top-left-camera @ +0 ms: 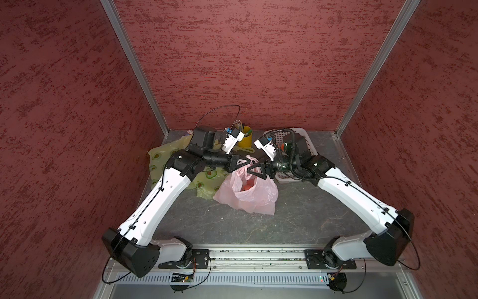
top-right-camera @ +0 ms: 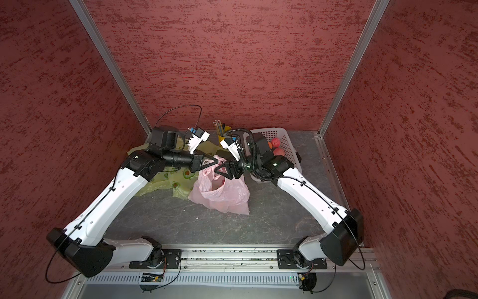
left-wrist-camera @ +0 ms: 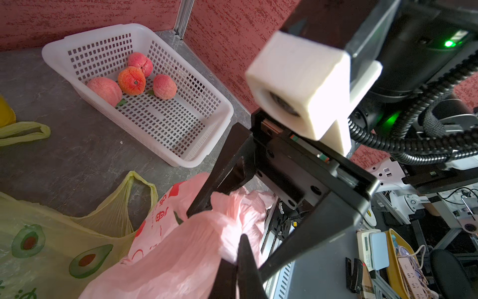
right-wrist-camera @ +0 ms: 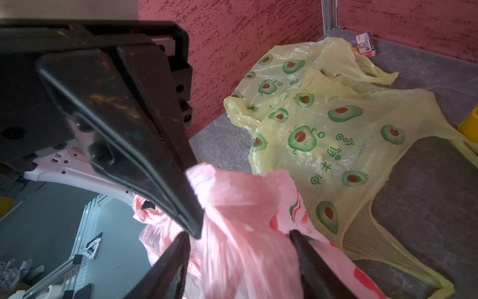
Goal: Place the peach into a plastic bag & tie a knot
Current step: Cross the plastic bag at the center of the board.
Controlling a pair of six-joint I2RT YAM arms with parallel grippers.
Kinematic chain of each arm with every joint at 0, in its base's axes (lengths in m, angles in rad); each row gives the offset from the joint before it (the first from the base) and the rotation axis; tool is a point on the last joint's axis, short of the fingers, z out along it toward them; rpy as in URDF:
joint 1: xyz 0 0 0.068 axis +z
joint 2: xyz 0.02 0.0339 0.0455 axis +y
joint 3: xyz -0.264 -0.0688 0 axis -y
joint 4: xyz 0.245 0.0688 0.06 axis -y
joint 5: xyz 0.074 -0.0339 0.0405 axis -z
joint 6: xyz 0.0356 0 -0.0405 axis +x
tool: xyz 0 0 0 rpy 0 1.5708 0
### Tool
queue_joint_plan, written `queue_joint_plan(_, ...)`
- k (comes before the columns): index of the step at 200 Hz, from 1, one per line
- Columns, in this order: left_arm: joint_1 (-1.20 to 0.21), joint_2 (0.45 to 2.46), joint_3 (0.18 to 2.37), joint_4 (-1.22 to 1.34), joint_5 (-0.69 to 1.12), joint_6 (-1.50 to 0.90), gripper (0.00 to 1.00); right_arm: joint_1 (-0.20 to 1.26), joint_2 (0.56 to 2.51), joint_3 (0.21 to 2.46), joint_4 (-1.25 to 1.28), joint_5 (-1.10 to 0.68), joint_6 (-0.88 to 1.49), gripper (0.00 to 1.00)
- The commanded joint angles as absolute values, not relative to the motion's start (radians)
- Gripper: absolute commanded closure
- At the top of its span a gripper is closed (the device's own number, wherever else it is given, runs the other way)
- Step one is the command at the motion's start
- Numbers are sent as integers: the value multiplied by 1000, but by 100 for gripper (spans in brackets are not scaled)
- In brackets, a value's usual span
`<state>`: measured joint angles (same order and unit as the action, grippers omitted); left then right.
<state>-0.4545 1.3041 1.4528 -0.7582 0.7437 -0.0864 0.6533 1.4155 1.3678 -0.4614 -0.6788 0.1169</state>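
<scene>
Landmark: pink bag [top-left-camera: 248,192], slumped on the table between the two arms.

- Peach [top-left-camera: 247,186]: inside the bag, low down. It shows as a red-orange lump through the open mouth in a top view. Bagging looks done.
- Left gripper [top-left-camera: 247,162]: above the bag's far edge, jaws shut flat on a bunched strip of pink plastic, probably a handle. The right wrist view shows the plastic pinched at its tip.
- Right gripper [top-left-camera: 252,169]: right at the left gripper's tip, over the same edge of the bag. Its fingers [right-wrist-camera: 173,261] stand apart with gathered pink plastic between them, straddling it rather than clamping it, as far as I can tell.
- No knot is visible. The bag's mouth gapes and the handles are not crossed or looped in any view.
- Judgement: roughly halfway. What is left is to secure the second handle, cross it over the first, pull it through and tighten.
- Beyond the bag, on the right arm's side: white basket [left-wrist-camera: 214,124] with more fruit [left-wrist-camera: 132,80].
- On the left arm's side, touching the bag: yellow bags [right-wrist-camera: 336,129], flat and empty.
- Behind the bag: cup [top-left-camera: 245,141] of pencils.
</scene>
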Motion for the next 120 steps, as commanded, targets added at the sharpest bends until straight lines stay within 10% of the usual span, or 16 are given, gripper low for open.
queue_joint_plan(1, -450, 1307, 1450, -728, 735, -101, 100, 661, 1383, 1395, -443, -657, 118, 34)
queue_joint_plan(69, -449, 1310, 1449, -734, 746, -92, 100, 660, 1344, 1414, -533, -442, 53, 50)
queue_joint_plan(120, -449, 1314, 1449, -736, 750, -92, 100, 660, 1293, 1429, -511, -536, 47, 8)
